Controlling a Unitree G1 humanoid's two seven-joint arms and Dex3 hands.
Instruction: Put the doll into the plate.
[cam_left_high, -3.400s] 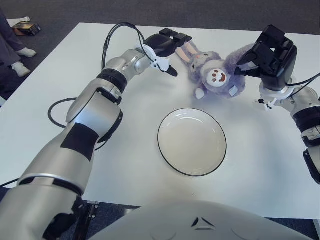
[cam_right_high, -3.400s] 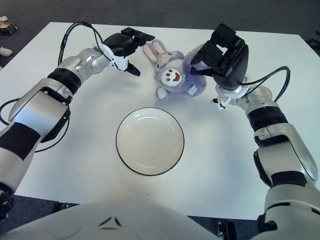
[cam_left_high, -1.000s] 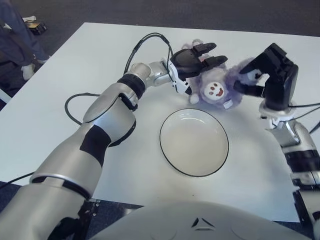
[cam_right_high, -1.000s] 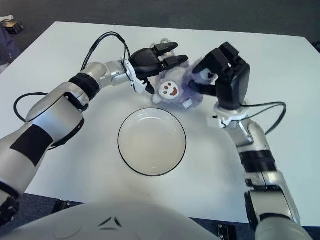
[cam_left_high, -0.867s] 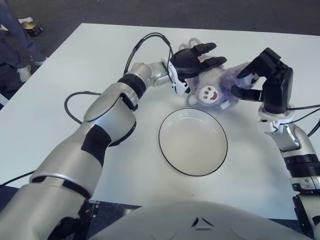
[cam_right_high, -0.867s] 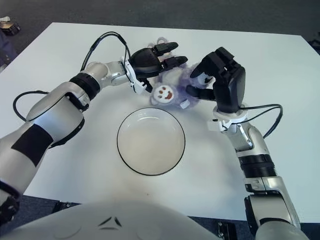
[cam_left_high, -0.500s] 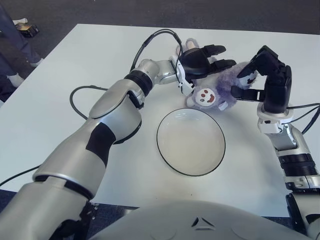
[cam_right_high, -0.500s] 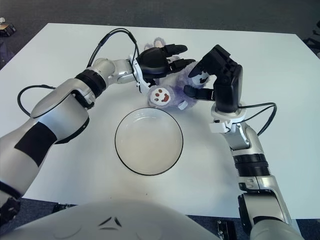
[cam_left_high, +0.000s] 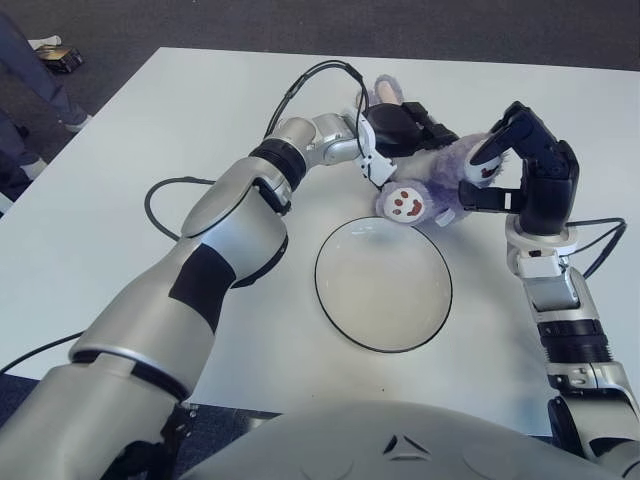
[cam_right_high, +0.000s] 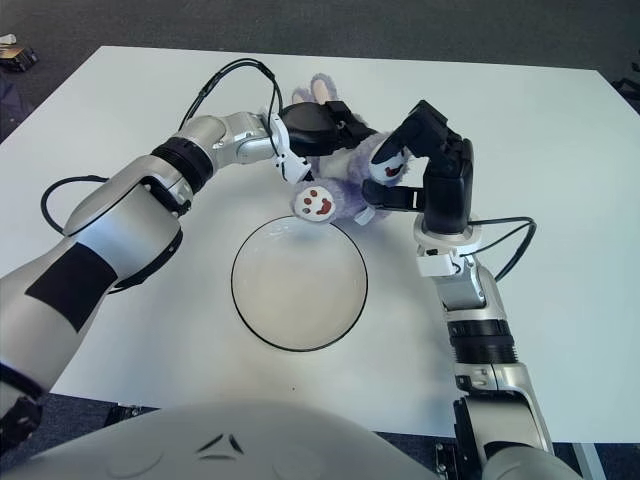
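Right now the doll (cam_left_high: 425, 188), a purple plush w/ white foot soles, sits between both hands at the plate's (cam_left_high: 383, 290) far rim, one sole just over the edge, body trailing back and to the right, ears pointing away from the robot. Left hand (cam_left_high: 395, 135) curls over its head end from the left; right hand (cam_left_high: 520, 170) presses fingers into its rear from the right. Right is closed on it, left still closing, both equally near. Plate lies directly toward the robot, empty, on a white bench (cam_left_high: 150, 180) w/ dark floor beyond.
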